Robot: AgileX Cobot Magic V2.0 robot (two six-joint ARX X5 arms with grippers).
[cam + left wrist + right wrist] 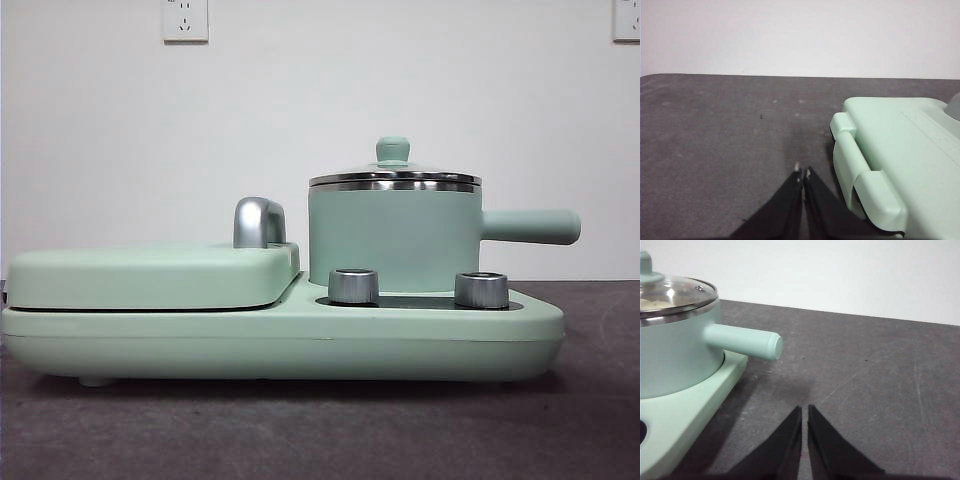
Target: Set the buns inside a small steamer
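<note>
The small steamer (394, 236), a mint-green pot with a steel rim and a straight side handle (530, 227), stands on the right half of the mint-green cooker base (280, 345). Its glass lid with the green knob (393, 150) is on. In the right wrist view a pale shape shows through the lid (675, 292) of the steamer (675, 355); I cannot tell whether it is the buns, which are otherwise hidden. My right gripper (804, 410) is shut and empty over the table, beside the pot's handle (742, 341). My left gripper (801, 170) is shut and empty beside the base's left end (890, 150).
A flat mint-green griddle lid (150, 275) with a chrome handle (258, 222) covers the left half of the base. Two steel knobs (353, 286) sit in front of the pot. Dark grey table (320, 430) lies all around, with a white wall behind.
</note>
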